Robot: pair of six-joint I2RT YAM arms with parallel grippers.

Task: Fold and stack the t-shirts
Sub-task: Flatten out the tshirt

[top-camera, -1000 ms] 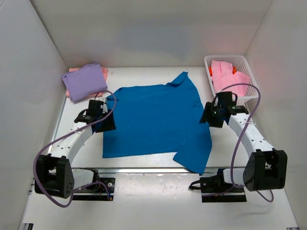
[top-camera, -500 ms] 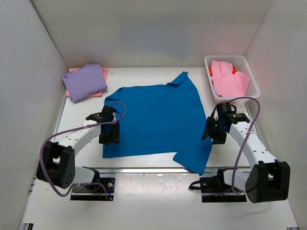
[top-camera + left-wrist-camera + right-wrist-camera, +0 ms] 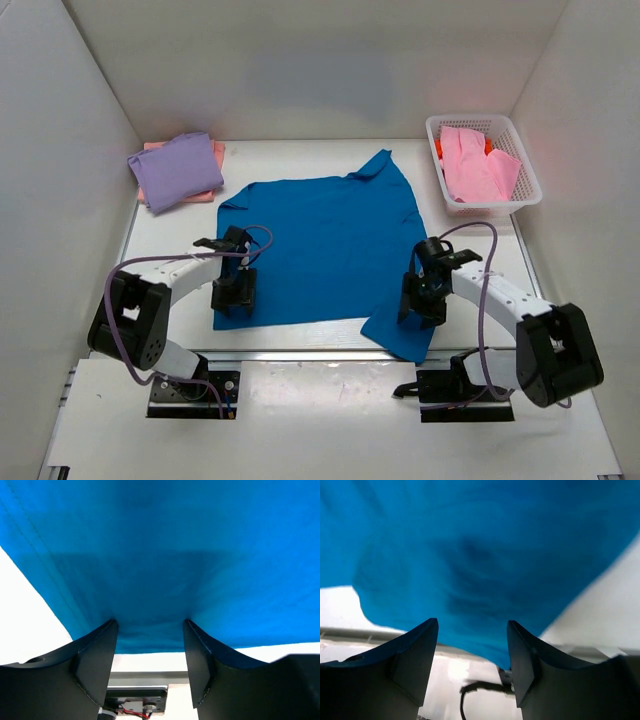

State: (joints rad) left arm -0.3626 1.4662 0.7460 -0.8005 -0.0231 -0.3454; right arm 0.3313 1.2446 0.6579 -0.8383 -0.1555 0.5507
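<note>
both arms reach inward, left gripper [image 3: 150, 623] and right gripper [image 3: 472, 622] spread apart over the blue t-shirt [image 3: 330, 240].

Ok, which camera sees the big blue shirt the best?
The top external view. It shows the whole blue t-shirt spread out flat, both sleeves included. The left wrist view shows only a close-up patch along one edge, and the right wrist view shows only a blurry patch near another edge.
</note>
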